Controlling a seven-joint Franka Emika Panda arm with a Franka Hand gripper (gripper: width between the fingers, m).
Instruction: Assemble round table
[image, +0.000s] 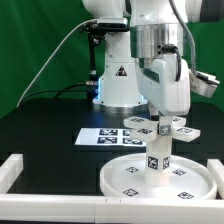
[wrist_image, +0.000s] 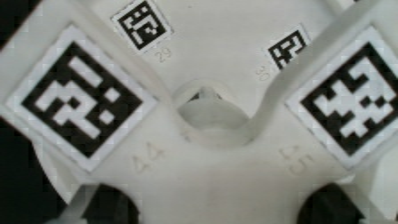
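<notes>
The large rimmed round disc (image: 120, 180) lies flat near the front of the table. The short thick cylinder (image: 158, 162) stands upright on it, carrying tags. The cross-shaped foot (image: 150, 126) sits level on top of the cylinder. My gripper (image: 165, 112) comes straight down onto the foot and is shut on its centre hub. In the wrist view the foot (wrist_image: 214, 110) fills the picture with two big tags beside its centre hub. My gripper (wrist_image: 222, 205) has its dark fingertips (wrist_image: 116, 200) on either side of the white centre hub.
The marker board (image: 100, 137) lies behind the disc at the exterior view's left. A low white border wall (image: 18, 168) runs along the front and left. The arm's white base (image: 118, 85) stands behind, with a green backdrop.
</notes>
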